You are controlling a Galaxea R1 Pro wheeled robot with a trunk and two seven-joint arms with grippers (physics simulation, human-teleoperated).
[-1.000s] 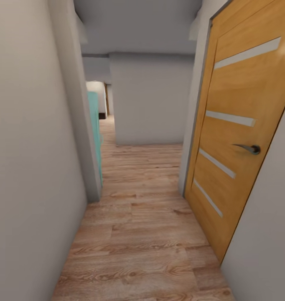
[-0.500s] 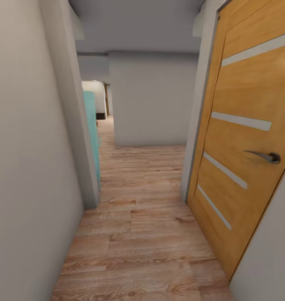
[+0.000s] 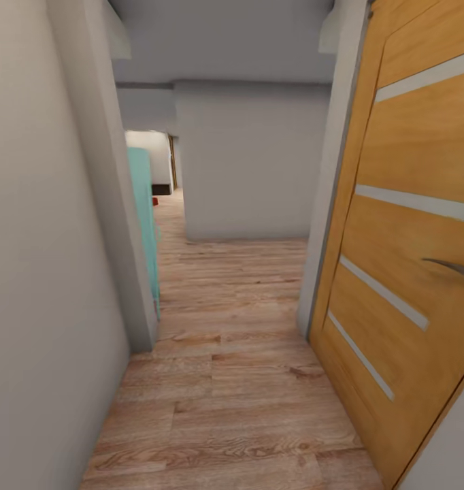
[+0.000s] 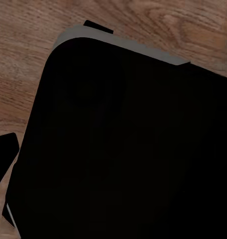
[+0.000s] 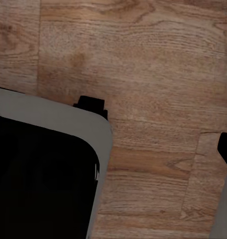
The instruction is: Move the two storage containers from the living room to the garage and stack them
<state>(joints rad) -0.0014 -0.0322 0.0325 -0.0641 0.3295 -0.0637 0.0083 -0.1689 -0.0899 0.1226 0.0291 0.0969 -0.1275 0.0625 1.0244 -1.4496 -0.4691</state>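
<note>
Light wood plank flooring runs down a narrow hallway between pale grey walls. Beside the floor's right edge stands an orange wooden door with pale horizontal strips and a metal handle (partly cut off). Farther along the floor, a turquoise panel shows past the left wall's corner. Both wrist views look down on planks and the robot's dark base; whether either gripper's jaws are apart cannot be told, and where the bins are cannot be told.

Head camera faces forward down a narrow hallway; both wrist cameras look down, close above the same wood plank floor.
</note>
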